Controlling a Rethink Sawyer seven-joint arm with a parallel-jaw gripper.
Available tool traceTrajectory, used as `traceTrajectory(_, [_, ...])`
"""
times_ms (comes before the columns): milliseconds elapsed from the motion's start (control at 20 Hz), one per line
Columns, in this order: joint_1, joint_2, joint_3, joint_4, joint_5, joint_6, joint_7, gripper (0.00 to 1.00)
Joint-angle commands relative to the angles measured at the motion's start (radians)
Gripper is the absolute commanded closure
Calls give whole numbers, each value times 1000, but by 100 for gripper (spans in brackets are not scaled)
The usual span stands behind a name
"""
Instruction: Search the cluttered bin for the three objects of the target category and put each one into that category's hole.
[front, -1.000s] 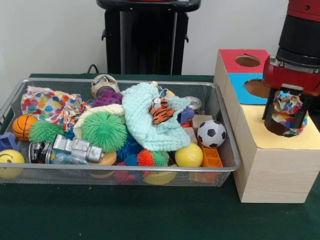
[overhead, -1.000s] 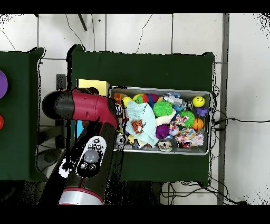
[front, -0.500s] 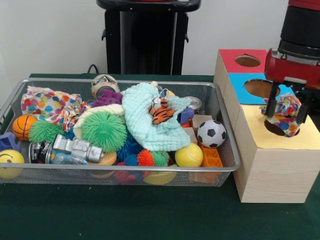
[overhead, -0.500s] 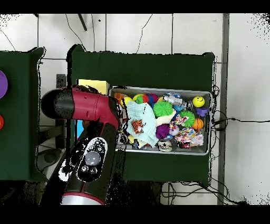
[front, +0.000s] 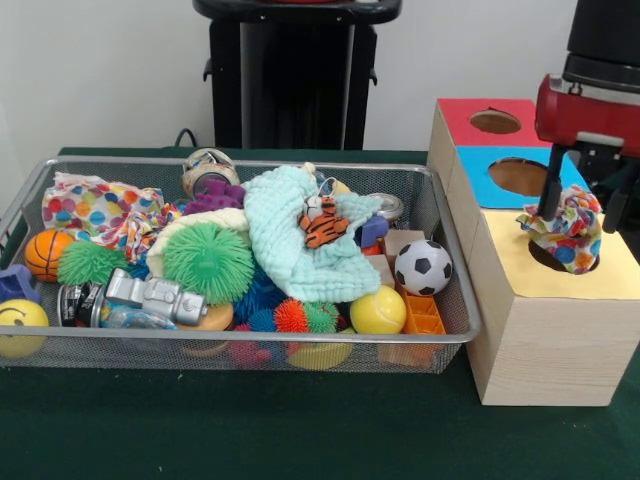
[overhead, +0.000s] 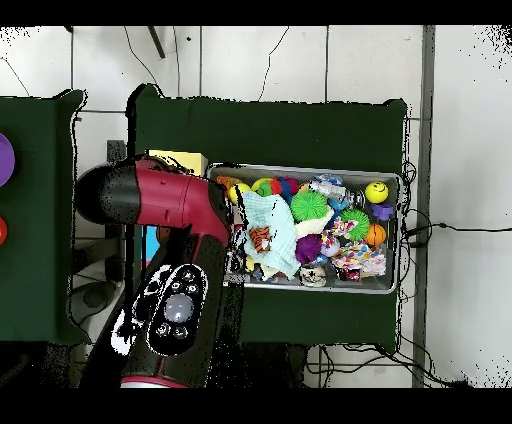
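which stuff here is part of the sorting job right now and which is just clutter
In the job:
- end effector
- multicoloured cloth sitting in the yellow hole

Just lying about:
- polka-dot cloth in the wire bin
- soccer ball
- tiger toy
- green spiky ball

wooden box (front: 545, 350) pale with red, blue and yellow top panels; polka-dot cloth (front: 562, 222) multicoloured on white; soccer ball (front: 423, 267) black-and-white; towel (front: 290, 245) mint green; tiger toy (front: 322, 224) orange with black stripes; spiky ball (front: 208, 262) green; basketball (front: 47, 254) orange.

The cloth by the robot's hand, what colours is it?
White cloth with red, blue, yellow and green dots, clearest in the front view.
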Motion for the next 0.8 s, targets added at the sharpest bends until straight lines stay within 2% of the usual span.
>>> traceTrajectory(50, [-39, 4, 55, 96, -24, 14, 153, 0])
traceTrajectory(200, [-39, 5, 53, 92, -32, 42, 146, 0])
traceTrajectory(300, [-43, 6, 58, 93, -30, 94, 144, 0])
traceTrajectory(350, [-49, 3, 67, 101, -28, 107, 138, 100])
traceTrajectory(800, [-36, -22, 72, 156, -18, 130, 157, 100])
